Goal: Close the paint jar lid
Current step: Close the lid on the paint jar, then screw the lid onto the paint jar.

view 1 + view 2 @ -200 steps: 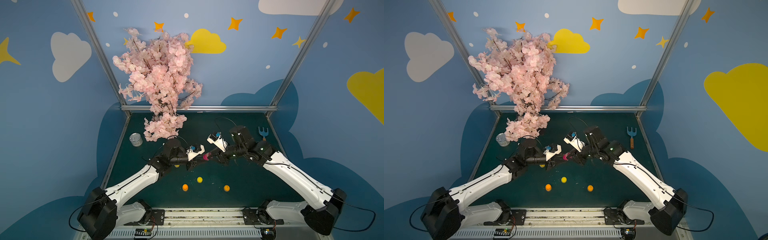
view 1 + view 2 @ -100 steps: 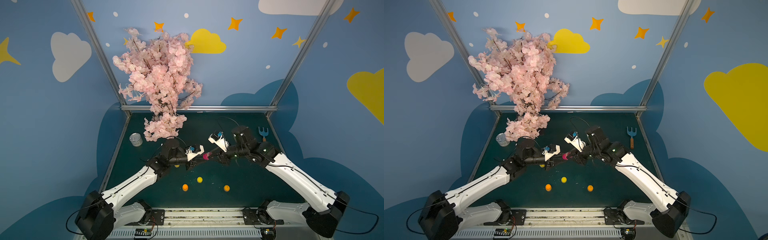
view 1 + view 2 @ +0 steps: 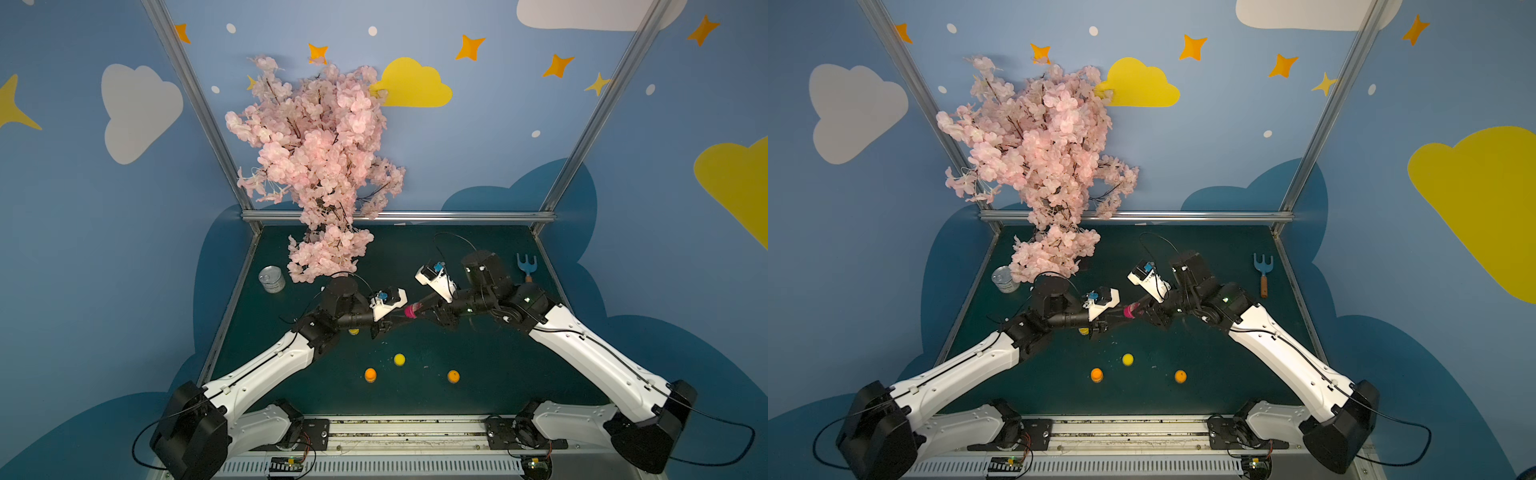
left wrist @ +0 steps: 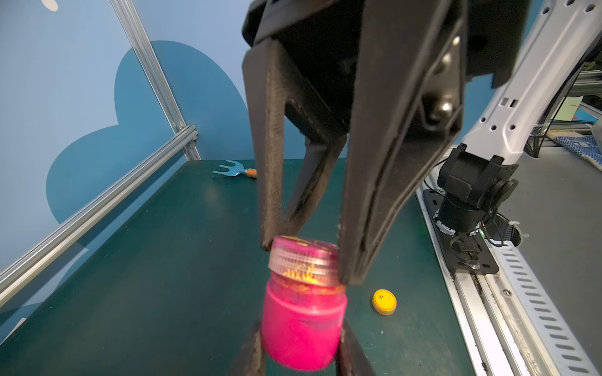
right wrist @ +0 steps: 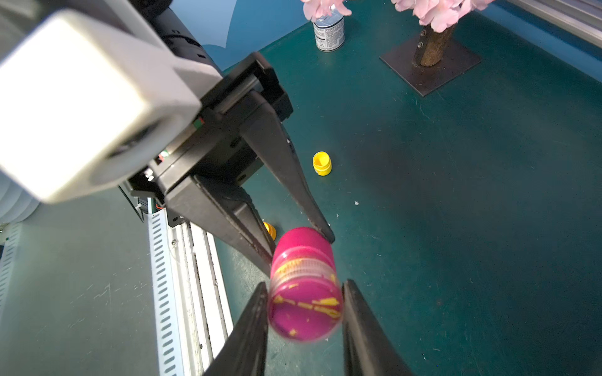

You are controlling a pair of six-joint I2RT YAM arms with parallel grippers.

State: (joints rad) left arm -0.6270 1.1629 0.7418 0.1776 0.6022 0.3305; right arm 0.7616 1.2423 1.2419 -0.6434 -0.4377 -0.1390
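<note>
A pink paint jar (image 3: 412,311) (image 3: 1132,311) hangs above the middle of the green table, held between both grippers. In the left wrist view my left gripper (image 4: 301,332) is shut on the jar's pink body (image 4: 303,325). The clear ribbed lid (image 4: 304,260), smeared with yellow paint, sits on the jar's mouth, a little askew. My right gripper (image 5: 305,286) is shut on the lid (image 5: 306,306), one finger on each side. In the top views the left gripper (image 3: 399,319) and the right gripper (image 3: 422,306) meet tip to tip at the jar.
Small yellow (image 3: 399,359) and orange (image 3: 370,374) (image 3: 453,376) paint pots stand on the table's near half. Another yellow pot (image 3: 353,331) sits under the left arm. A tin can (image 3: 272,279) and a blossom tree (image 3: 320,166) stand back left, and a blue hand fork (image 3: 526,266) lies back right.
The right arm has shifted slightly. Both grippers stay shut on the jar and lid at the same spot.
</note>
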